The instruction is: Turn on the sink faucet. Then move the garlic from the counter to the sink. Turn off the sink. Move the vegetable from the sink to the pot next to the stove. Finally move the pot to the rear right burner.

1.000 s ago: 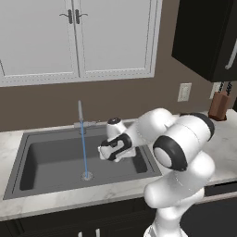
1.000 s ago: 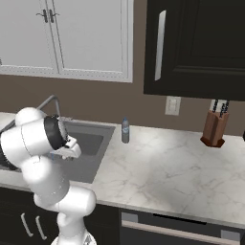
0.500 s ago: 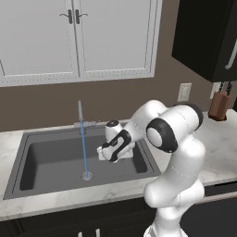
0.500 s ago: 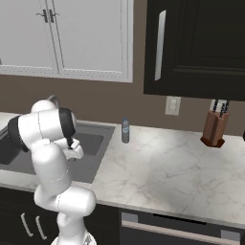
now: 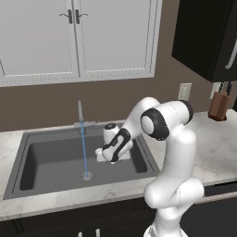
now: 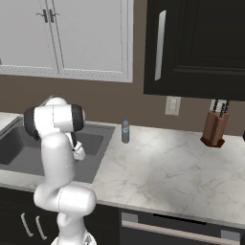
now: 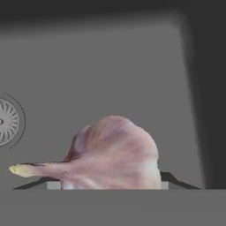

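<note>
Swung left over the sink, gripper clamped on the garlic; tap running. Drop looks close, then shutting the water off.

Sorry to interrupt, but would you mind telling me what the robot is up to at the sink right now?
The white arm is carrying a garlic bulb in its pincer, held over the dark sink basin. The faucet is running, with a thin stream of water falling to the drain. The garlic has not been let go yet.
</note>
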